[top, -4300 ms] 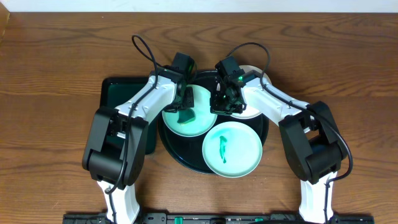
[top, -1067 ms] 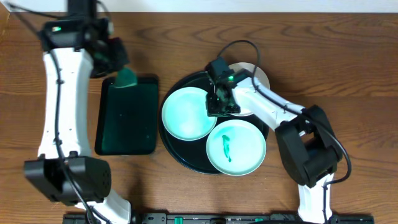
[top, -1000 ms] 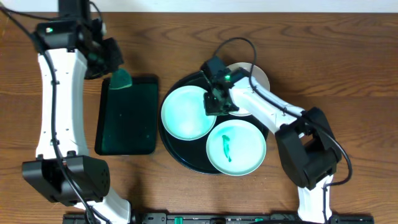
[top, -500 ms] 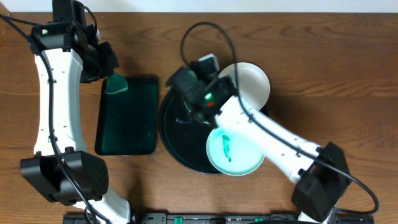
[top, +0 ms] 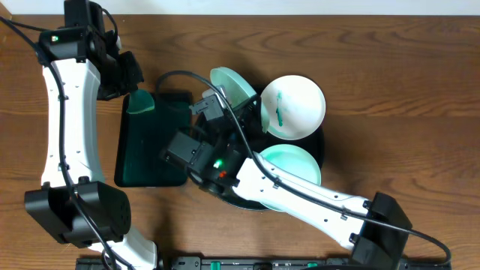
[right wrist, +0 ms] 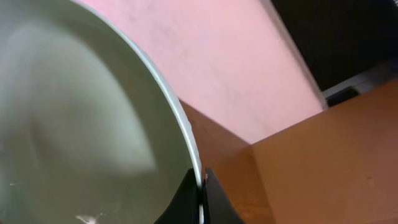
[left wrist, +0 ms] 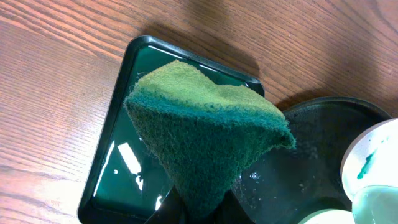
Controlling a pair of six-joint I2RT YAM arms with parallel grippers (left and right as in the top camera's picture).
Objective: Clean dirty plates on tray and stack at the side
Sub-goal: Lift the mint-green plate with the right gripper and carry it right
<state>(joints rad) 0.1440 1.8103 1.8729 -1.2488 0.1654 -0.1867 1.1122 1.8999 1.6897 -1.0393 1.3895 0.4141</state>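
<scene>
pinching a tilted mint plate (top: 234, 84) above the round black tray, right gripper (right wrist: 200, 186) hangs right of the sponge (left wrist: 205, 137) clamped in left gripper (top: 133, 88).

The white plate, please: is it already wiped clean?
No, the white plate carries a green smear in the overhead view.

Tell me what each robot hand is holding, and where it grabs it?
The left gripper pinches the green sponge by one corner. The right gripper pinches a mint plate by its rim, tilted up.
</scene>
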